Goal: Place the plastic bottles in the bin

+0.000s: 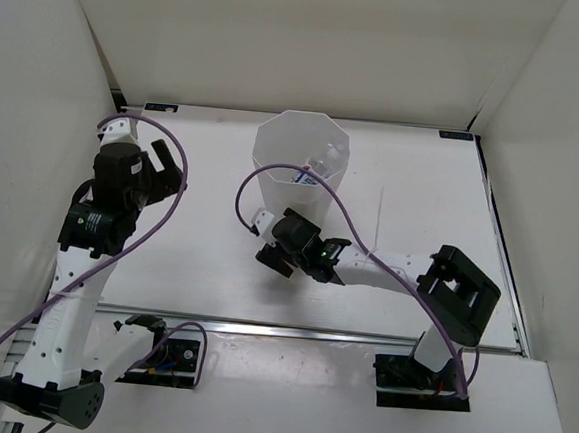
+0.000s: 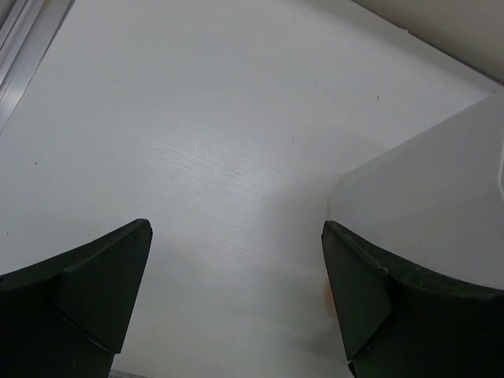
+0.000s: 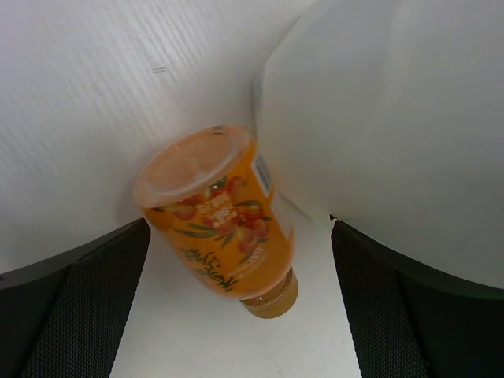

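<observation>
Your right gripper (image 3: 240,236) is sitting down at the tabletop (image 3: 94,94) with its jaws spread wide. 1 jaw is on each side of the orange bottle (image 3: 220,220), and neither is touching it. The bottle is lying on its side, base toward the wrist camera, just beside the foot of the white bin (image 3: 394,118). The bin's wall is standing close beyond the jaw on the right of that view. From above, the gripper is hiding the bottle completely.

The bin is standing upright mid-tabletop. 1 clear bottle with a blue label (image 1: 311,173) is showing inside it, and you cannot tell what else is lying there. A purple cable (image 1: 354,227) is looping from the right wrist across the bin's front.

Your left gripper (image 1: 168,172) is hanging well apart to the left, jaws spread over bare tabletop.
</observation>
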